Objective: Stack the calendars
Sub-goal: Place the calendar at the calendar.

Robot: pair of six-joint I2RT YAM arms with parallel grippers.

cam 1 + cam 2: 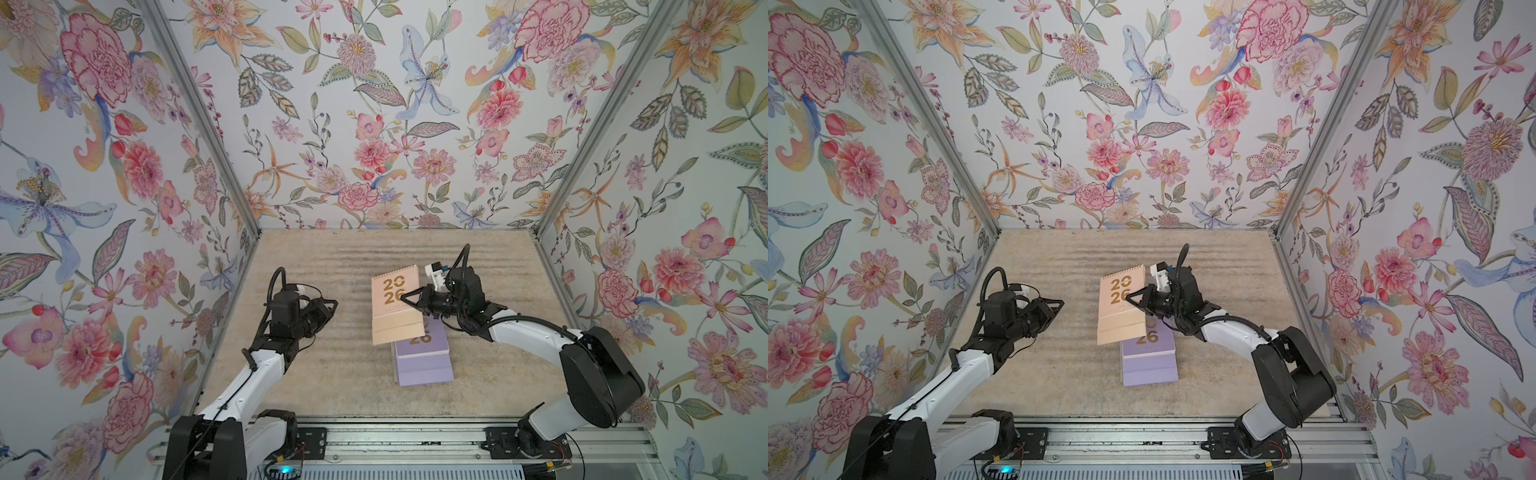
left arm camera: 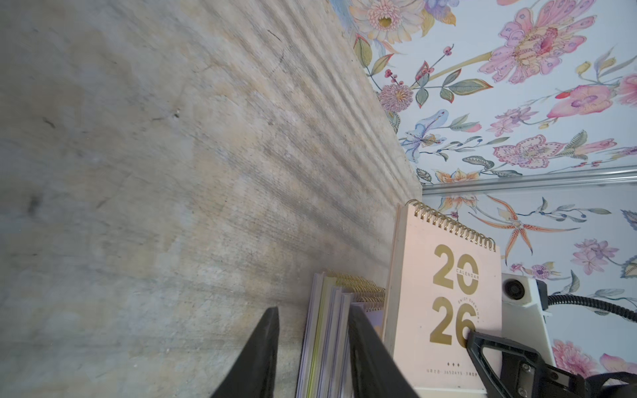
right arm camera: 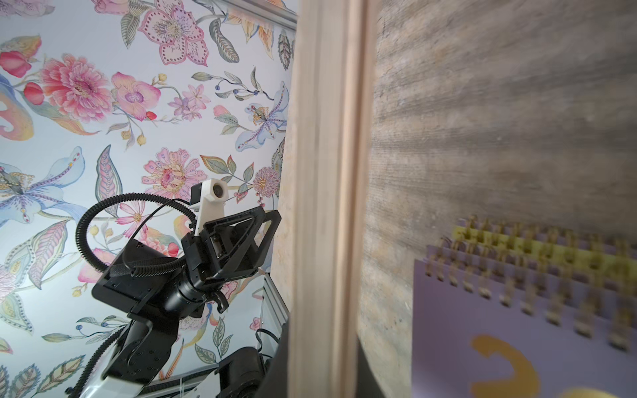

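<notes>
Peach-pink calendar (image 1: pixel 395 309) hangs pinched by its edge in your right jaws, long axis roughly along the lilac-topped stack (image 1: pixel 424 361) just beneath them; left jaws spread, empty.

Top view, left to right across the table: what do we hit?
left gripper → peach-pink calendar → right arm's black elbow. Skipped: lilac stack and right gripper, since both overlap the calendar's span.

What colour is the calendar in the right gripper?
The calendar is peach-pink, gold 2026 lettering; left wrist view shows it best.
</notes>
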